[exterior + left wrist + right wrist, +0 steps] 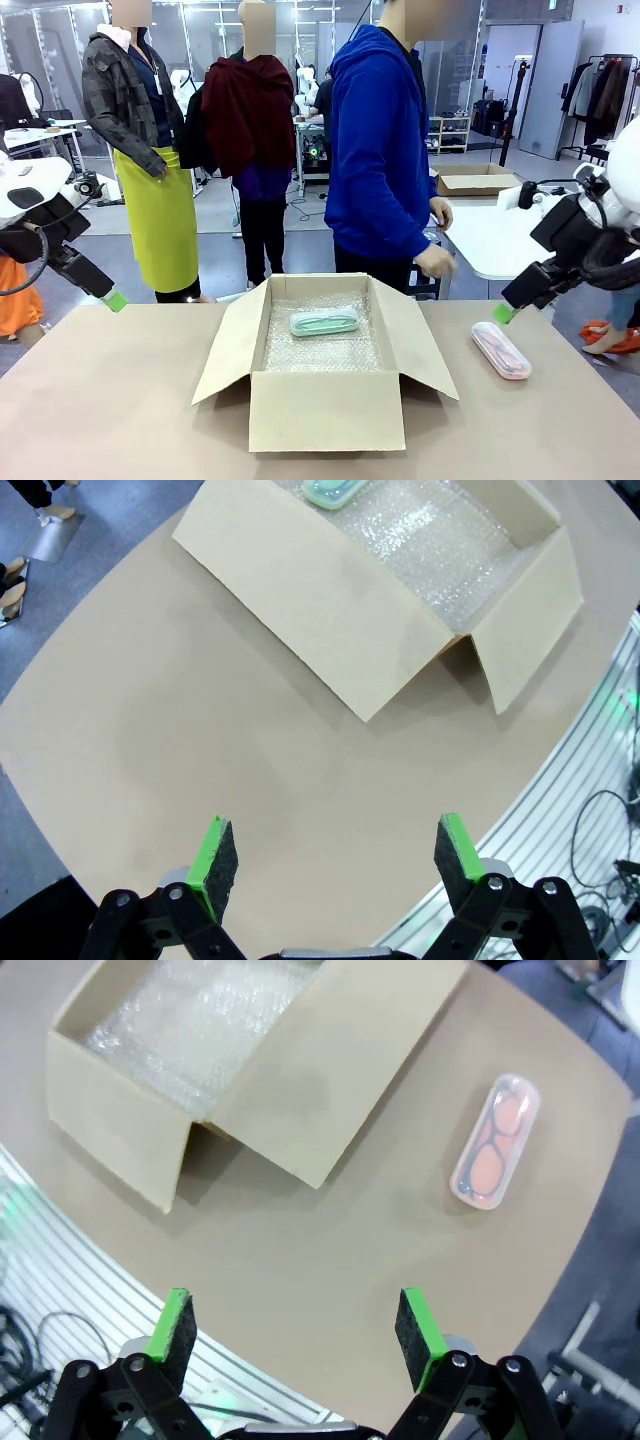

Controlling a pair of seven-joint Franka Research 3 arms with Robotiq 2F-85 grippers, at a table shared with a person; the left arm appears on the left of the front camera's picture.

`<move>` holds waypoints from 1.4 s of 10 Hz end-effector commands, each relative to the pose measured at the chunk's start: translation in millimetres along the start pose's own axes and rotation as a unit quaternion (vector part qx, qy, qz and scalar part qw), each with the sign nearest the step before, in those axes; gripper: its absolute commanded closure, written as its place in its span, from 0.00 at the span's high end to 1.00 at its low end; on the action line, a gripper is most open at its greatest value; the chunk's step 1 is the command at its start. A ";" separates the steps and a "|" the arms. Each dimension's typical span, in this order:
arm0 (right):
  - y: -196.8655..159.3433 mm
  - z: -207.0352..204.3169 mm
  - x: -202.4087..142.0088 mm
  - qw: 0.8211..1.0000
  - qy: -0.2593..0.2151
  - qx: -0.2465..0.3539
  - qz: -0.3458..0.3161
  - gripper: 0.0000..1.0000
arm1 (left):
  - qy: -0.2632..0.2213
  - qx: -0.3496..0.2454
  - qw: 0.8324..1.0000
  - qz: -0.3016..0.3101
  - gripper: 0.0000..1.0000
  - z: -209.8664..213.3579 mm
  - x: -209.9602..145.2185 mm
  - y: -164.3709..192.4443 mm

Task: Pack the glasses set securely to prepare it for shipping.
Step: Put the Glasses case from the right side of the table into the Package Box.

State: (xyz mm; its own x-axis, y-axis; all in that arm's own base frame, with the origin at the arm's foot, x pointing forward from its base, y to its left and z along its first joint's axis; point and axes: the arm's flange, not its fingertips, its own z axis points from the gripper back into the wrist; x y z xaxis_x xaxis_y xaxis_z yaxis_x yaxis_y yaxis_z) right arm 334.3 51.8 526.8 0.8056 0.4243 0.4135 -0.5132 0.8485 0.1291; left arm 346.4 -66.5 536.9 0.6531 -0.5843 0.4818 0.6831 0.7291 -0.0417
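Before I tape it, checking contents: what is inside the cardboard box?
A mint green glasses case lies on bubble wrap lining the box. Anything under the wrap is covered.

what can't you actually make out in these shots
- Front view: the near wall of the cardboard box hides the front strip of the bubble wrap lining it.
- Left wrist view: the mint green case is cut off by the top edge.
- Front view: that case's contents are too small to tell.
- Front view: the person's hand is blurred, so it is unclear whether it holds anything.
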 end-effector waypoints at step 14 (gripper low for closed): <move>-157.8 -180.6 63.6 0.970 0.073 -0.128 -0.194 1.00 | -0.005 -0.004 1.000 -0.002 1.00 1.8 -0.3 1.4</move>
State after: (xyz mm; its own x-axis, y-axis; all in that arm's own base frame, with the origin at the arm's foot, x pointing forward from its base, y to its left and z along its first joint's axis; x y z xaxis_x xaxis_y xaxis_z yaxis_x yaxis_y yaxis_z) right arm 510.8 4.6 377.1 0.9756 0.0687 0.2086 -0.0752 0.9969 0.0235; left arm 346.4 -66.5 536.9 0.6531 -0.5843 0.4818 0.6831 0.7292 -0.0416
